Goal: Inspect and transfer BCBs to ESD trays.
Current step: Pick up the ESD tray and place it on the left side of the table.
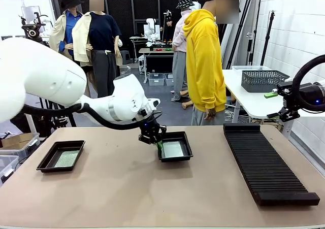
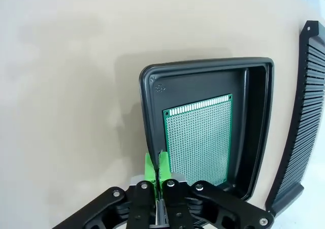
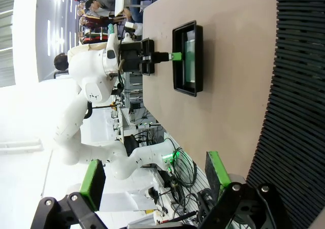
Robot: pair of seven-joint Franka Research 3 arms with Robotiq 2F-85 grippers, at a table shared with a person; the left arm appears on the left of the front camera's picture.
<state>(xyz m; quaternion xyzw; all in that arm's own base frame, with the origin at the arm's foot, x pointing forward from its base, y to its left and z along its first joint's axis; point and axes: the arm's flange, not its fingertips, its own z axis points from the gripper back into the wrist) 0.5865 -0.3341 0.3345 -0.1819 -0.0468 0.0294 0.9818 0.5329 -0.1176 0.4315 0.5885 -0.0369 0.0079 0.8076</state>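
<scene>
With its green pads pressed together, the left gripper (image 2: 155,175) holds the middle tray's (image 2: 151,89) seven-o'clock rim, board (image 2: 199,140) flat inside; it carries the tray by that rim. The right gripper (image 3: 155,181) gapes, idle.

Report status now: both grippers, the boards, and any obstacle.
Left gripper shut on middle tray's rim. Right gripper open, holding nothing. One board per tray. Path clear.

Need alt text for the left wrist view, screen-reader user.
The left gripper, pads together, grips the near rim of a black ESD tray with a green BCB flat inside. Tan table around; ribbed black rack beyond.
</scene>
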